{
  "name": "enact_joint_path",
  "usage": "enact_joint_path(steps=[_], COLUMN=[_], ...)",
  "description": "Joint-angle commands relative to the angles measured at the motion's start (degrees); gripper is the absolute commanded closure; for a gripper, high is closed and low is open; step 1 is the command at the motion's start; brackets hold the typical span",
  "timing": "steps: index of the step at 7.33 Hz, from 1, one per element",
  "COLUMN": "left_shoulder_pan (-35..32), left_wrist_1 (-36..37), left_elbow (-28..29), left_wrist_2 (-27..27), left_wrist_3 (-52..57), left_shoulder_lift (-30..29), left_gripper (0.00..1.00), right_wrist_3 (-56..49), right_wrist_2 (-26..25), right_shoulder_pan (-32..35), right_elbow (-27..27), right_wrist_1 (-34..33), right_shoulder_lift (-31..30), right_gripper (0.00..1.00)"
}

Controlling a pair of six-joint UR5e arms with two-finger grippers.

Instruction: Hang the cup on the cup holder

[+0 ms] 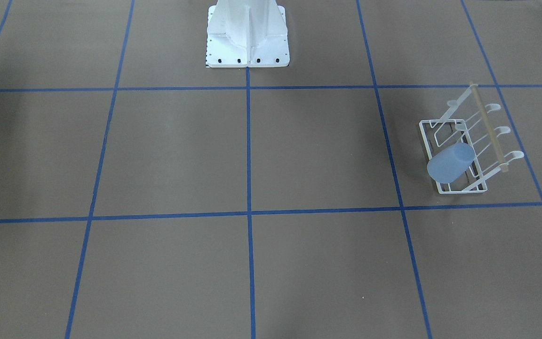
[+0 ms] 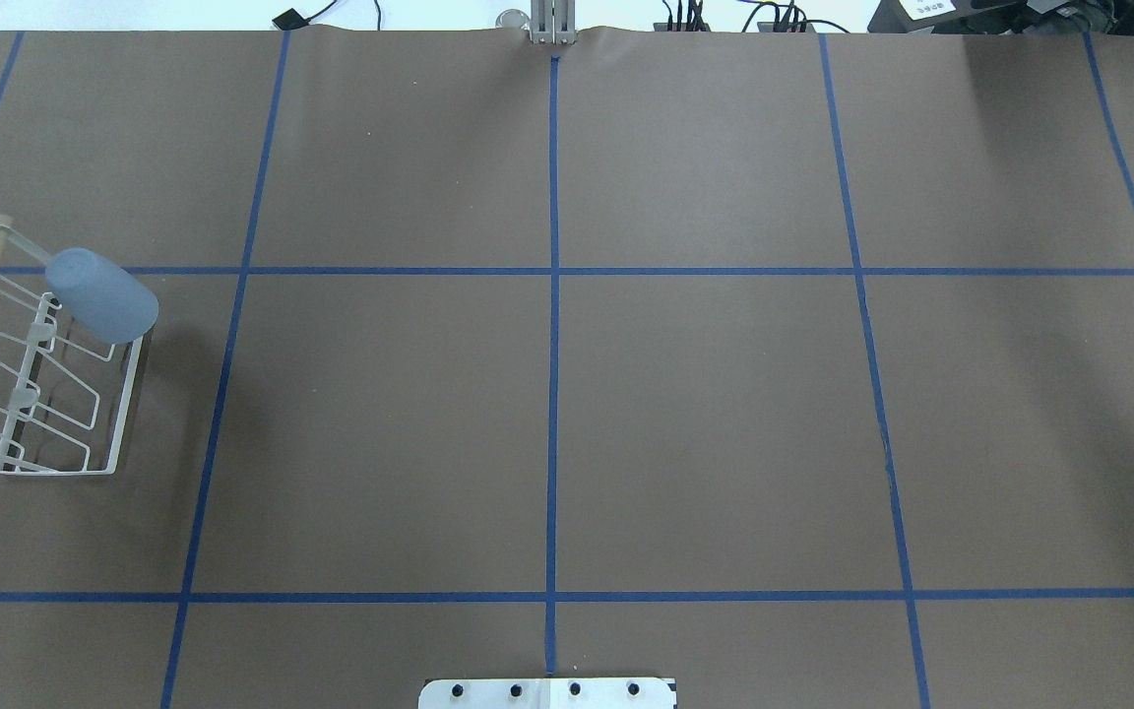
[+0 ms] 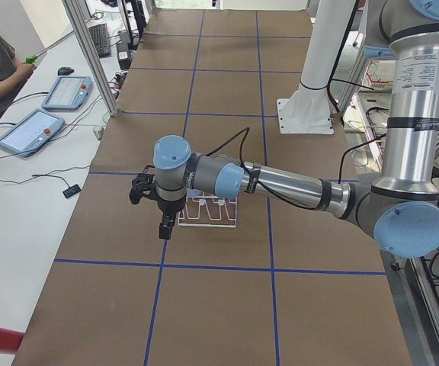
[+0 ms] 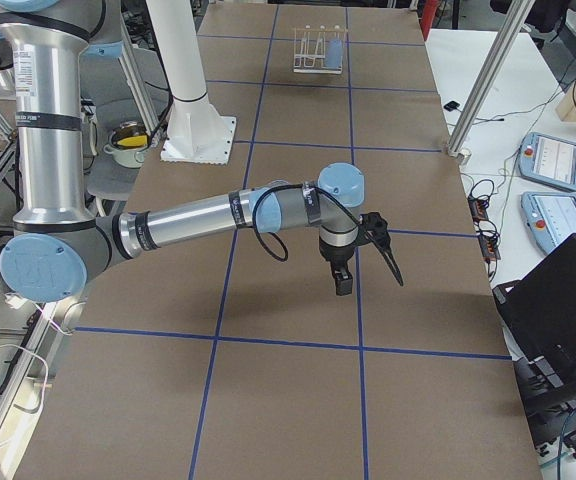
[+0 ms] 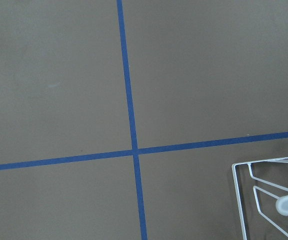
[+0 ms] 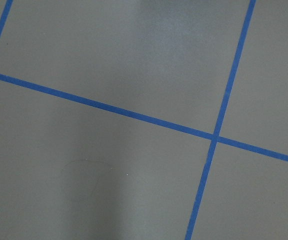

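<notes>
Cup (image 1: 450, 163): pale blue, matte, no handle. Sits tilted over an end prong of the rack, closed end up. Rack (image 1: 488, 127): white wire, wooden bar, standing on its base, well below the left pincer (image 3: 164, 226) and off to one side.

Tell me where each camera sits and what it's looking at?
Front-facing: across the table, looking down at the cup on the cup holder; only the robot base shows.
Overhead: behind the robot, looking down; shows the same three.
Exterior left: table's left end; left arm near.
Exterior right: opposite end; right arm near, cup holder far.
Left wrist: down at cup holder's corner; no body.
Right wrist: down at taped table; no body.
</notes>
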Motion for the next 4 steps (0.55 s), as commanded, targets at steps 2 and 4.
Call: enact_joint_path(steps=[2, 4], left_shoulder_pan=[0.0, -0.1], left_wrist_1=[0.2, 0.2], left_elbow=[0.5, 1.3], left_wrist_2=[-0.2, -4.3], left_wrist_3=[-0.4, -0.6], left_shoulder_lift=[0.6, 0.5], left_gripper=[0.01, 0.01], right_wrist_3=[-0.4, -0.5], right_wrist_2=[0.2, 0.0], right_shoulder_pan=[0.2, 0.2], right_elbow=[-0.7, -1.8], right_wrist_1=[0.4, 0.4], right_shoulder_lift=[-0.6, 0.3], right_gripper=[0.0, 0.0])
